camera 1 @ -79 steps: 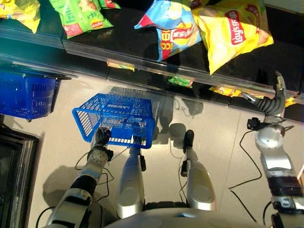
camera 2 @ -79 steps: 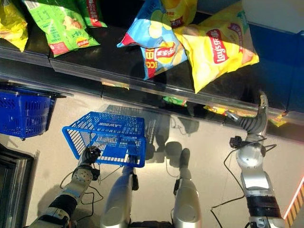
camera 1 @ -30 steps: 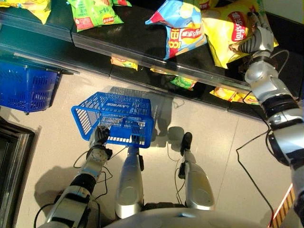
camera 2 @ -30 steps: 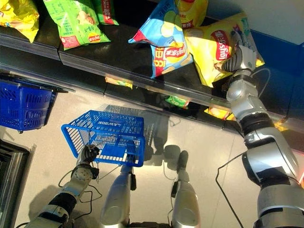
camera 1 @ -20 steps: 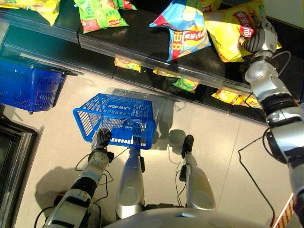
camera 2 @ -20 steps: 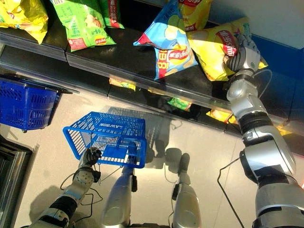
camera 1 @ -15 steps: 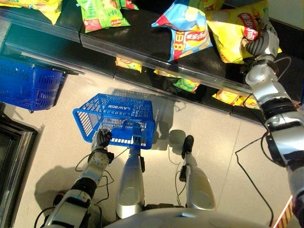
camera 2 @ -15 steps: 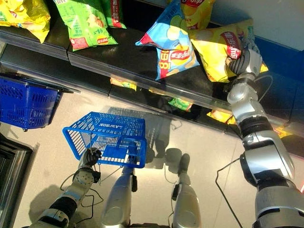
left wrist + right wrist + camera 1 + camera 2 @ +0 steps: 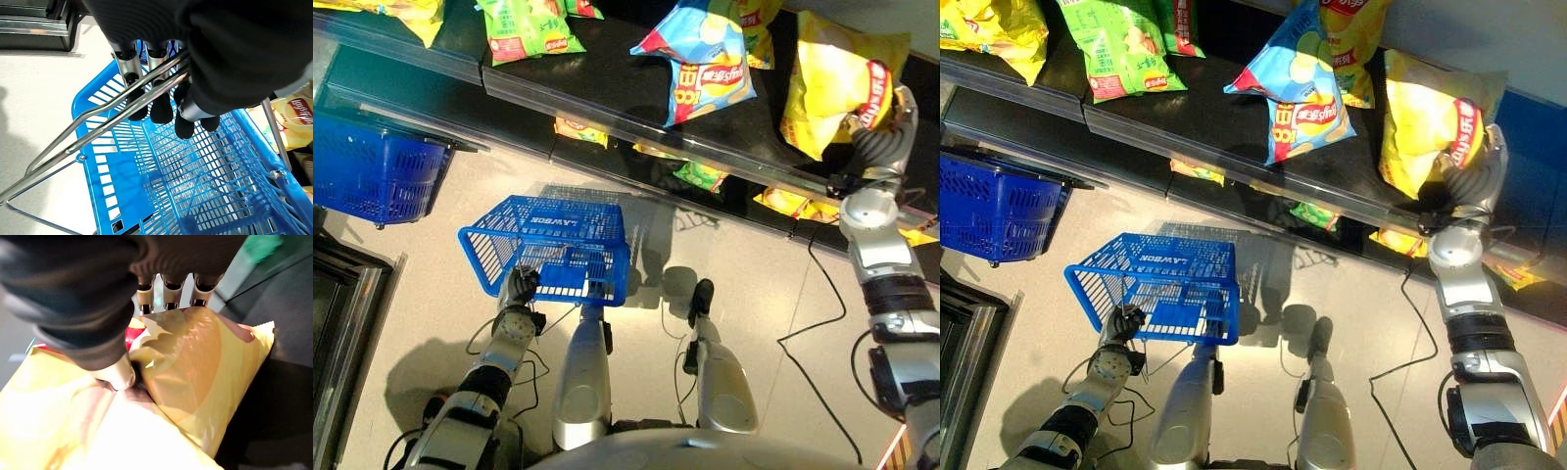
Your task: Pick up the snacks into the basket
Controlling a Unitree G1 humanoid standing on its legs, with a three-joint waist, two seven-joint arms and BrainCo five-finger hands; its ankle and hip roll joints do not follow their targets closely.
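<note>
Right robot hand (image 9: 879,137) around yellow snack bag (image 9: 830,86)

A pale, glossy tiled floor (image 9: 773,284) lies in front of a dark shop shelf (image 9: 607,73) that runs across the far side, edged with a clear plastic rail (image 9: 607,116). A lower shelf tier (image 9: 724,191) sits beneath it, closer to the floor. Left of the shelf's near end, a second blue basket (image 9: 372,176) stands on the floor. Near that, a dark metal-framed fixture (image 9: 337,323) borders the floor. Bright light reflects off the tiles below the shelf.
</note>
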